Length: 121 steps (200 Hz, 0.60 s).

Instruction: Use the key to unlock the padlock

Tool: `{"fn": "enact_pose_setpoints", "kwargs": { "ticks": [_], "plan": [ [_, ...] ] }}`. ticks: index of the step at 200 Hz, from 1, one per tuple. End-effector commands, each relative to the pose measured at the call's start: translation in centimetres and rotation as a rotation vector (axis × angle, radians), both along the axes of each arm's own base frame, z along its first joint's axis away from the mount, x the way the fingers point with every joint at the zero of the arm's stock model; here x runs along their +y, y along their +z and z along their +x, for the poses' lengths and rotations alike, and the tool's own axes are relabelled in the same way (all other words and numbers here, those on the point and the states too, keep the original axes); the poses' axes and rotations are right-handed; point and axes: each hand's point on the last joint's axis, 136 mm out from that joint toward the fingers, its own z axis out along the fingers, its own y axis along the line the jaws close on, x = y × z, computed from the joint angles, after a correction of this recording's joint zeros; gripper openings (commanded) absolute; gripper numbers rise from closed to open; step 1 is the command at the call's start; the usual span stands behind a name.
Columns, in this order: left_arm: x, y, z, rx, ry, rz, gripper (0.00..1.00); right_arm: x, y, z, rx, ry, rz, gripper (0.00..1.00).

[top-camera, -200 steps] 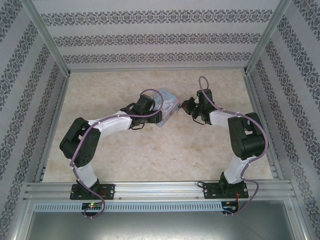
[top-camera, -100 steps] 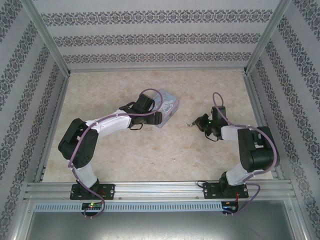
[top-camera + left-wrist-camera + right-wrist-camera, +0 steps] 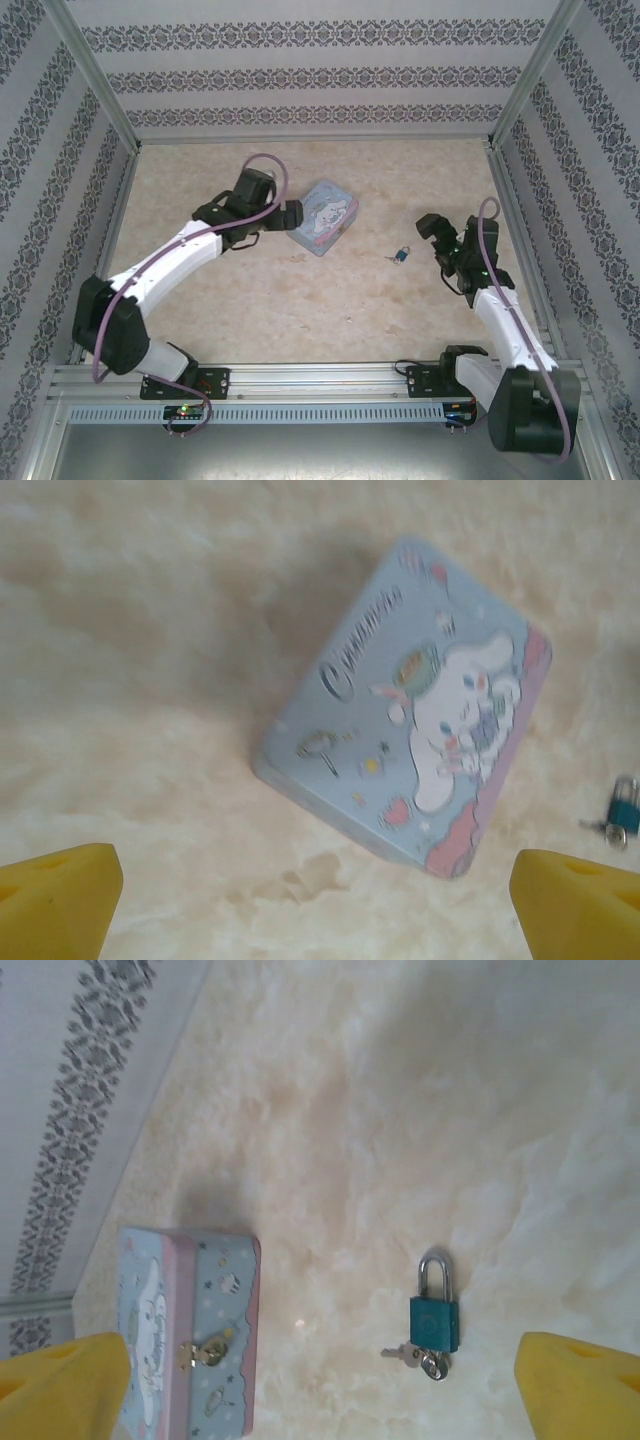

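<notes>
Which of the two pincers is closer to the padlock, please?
The right pincer: the teal padlock lies just beside it, whereas the left pincer sits on the far side of the cartoon tin box from that padlock.

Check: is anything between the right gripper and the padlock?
Nothing visible does. The padlock, key at its base, lies on bare table near the open right gripper; the tin box sits well beyond it.

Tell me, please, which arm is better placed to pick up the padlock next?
Probably the right: its open right gripper sits just beside the padlock, while the left gripper is beyond the tin box.
</notes>
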Motion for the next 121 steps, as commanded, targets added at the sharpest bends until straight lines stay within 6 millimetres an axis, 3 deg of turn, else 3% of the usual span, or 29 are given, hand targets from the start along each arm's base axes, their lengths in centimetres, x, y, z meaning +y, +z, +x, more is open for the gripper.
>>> {"fn": "enact_pose_setpoints", "kwargs": {
  "ticks": [1,35,67,96,121],
  "plan": [
    [4.7,2.9,0.3,-0.099,0.119,0.102,1.00,-2.8,2.6,-0.9,0.022,-0.061,-0.183,0.98],
    [11.0,6.4,0.9,-0.336,0.297,0.199,1.00,-6.4,5.9,-0.5,0.010,-0.157,-0.408,0.98],
    [13.5,8.0,0.8,-0.557,0.316,0.368,1.00,-9.8,7.0,-0.3,-0.063,-0.318,-0.565,0.98],
    [15.3,5.9,0.8,-0.562,0.292,0.454,0.99,-10.2,7.5,0.6,-0.186,-0.325,-0.813,0.98],
    [17.7,3.0,0.7,-0.533,0.343,0.418,0.99,-9.2,5.4,1.8,-0.184,-0.232,-0.924,0.98]
  ]
}}
